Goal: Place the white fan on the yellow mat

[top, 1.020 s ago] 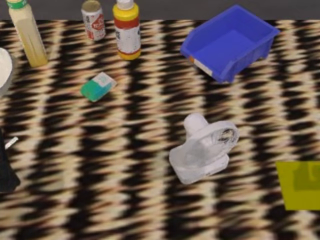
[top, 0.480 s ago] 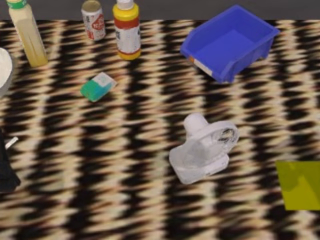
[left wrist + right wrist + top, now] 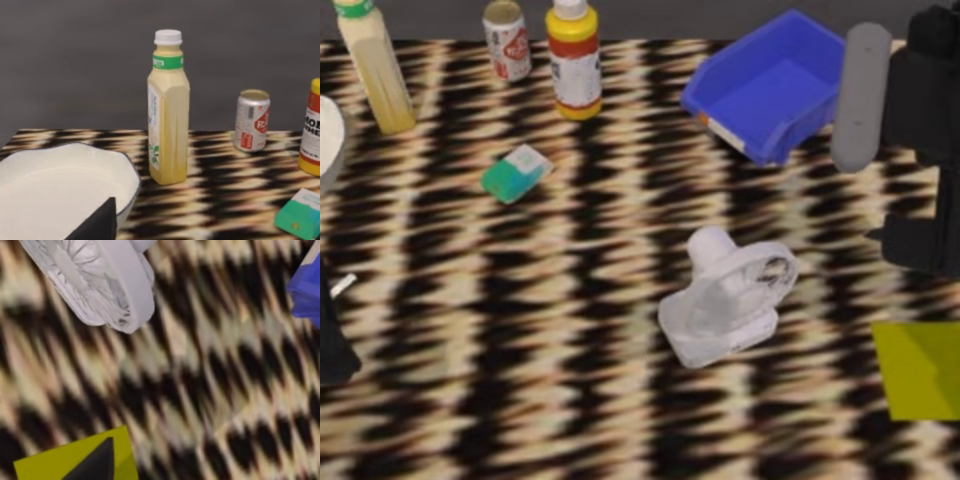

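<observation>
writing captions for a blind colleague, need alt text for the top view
The white fan lies mid-table, apart from the yellow mat at the right edge. The right arm reaches in by the blue bin; bottles, a can and a green-and-white box sit upper left.

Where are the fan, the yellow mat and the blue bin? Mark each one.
fan [image 3: 725,300]: top view, on its round grille.
yellow mat [image 3: 920,370]: top view, on its flat face.
blue bin [image 3: 765,95]: top view, on its inner floor.

Black right arm [image 3: 930,140], grey cylindrical link [image 3: 861,95]
</observation>
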`<state>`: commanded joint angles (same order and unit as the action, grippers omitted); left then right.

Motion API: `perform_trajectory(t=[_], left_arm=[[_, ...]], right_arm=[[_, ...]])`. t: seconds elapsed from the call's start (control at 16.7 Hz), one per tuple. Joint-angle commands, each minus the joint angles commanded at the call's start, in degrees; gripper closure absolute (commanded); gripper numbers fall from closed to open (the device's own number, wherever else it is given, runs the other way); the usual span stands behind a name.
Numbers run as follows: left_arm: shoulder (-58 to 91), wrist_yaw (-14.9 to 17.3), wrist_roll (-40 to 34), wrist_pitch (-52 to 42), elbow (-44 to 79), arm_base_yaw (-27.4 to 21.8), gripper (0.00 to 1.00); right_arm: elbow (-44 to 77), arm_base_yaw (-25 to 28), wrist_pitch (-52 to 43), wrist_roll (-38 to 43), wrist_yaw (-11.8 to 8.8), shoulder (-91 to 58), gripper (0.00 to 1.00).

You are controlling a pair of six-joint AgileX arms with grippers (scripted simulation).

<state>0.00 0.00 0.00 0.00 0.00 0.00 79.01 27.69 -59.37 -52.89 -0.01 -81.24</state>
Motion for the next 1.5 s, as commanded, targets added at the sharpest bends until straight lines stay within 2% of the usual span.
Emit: perform_trajectory(t=[0.3, 0.6, 0.96, 1.5], left_arm=[[0.0, 0.0, 0.0, 0.0, 0.0, 0.0, 0.0], [0.0, 0.0, 0.0, 0.0, 0.0, 0.0, 0.0], [0.0, 0.0, 0.0, 0.0, 0.0, 0.0, 0.0], [0.0, 0.0, 0.0, 0.0, 0.0, 0.0, 0.0]], right_arm=[[22.8, 7.7, -16.8, -14.7, 0.0, -23.9, 0.0], [32.8, 11.5, -25.8, -22.1, 0.1, -35.0, 0.0], [32.8, 11.4, -25.9, -22.4, 0.1, -35.3, 0.0], [20.7, 11.8, -14.5, -22.3, 0.1, -34.7, 0.0]])
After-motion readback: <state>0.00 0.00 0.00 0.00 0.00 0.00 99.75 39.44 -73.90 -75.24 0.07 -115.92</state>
